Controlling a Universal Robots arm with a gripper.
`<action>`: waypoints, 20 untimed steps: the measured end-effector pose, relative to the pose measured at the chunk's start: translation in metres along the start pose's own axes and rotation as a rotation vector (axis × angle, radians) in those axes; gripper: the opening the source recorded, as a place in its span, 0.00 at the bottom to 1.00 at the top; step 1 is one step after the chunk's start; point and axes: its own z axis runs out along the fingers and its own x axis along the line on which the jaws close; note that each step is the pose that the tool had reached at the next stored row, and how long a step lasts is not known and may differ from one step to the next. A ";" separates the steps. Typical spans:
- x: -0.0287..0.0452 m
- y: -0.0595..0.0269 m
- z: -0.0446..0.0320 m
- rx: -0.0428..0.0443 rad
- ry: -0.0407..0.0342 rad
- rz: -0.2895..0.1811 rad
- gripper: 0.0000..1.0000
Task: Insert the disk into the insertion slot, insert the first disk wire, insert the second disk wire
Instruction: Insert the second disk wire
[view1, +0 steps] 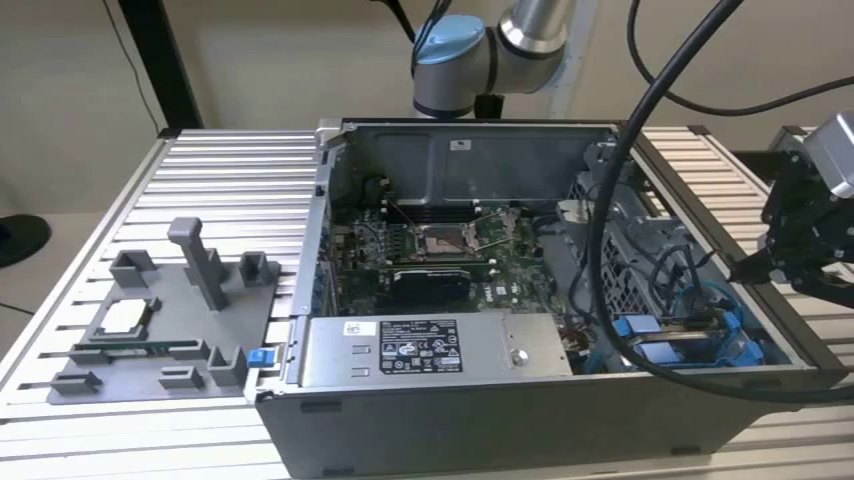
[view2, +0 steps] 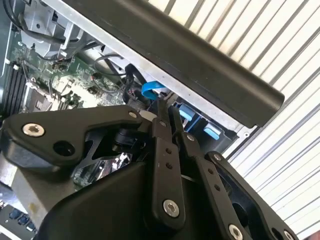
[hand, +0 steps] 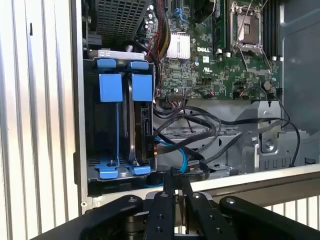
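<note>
The disk (hand: 141, 131) already sits on edge in the insertion slot (hand: 111, 170), its blue carrier tabs level with those of the empty bay beside it, so the seating step looks done and the work seems to be on the wires. In both wrist views the jaws are drawn together until the tips nearly meet, and I cannot tell whether they pinch anything. The gripper (hand: 176, 180) hangs at the wall of the computer case (view1: 534, 415), with the disk just ahead of the tips. A blue data cable (hand: 170, 149) and black cables (hand: 210, 131) loop between the tips and the disk's exposed end. A plug appears to sit at that end already, though which wire it is I cannot tell. Any wire work here calls for square alignment and a straight push.
</note>
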 end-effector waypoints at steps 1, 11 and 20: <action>-0.0001 0.0022 -0.0011 0.0001 -0.0001 0.000 0.00; -0.0011 0.0341 -0.0068 0.0002 -0.0001 0.001 0.00; -0.0005 0.0623 -0.0081 0.0060 0.0248 0.000 0.00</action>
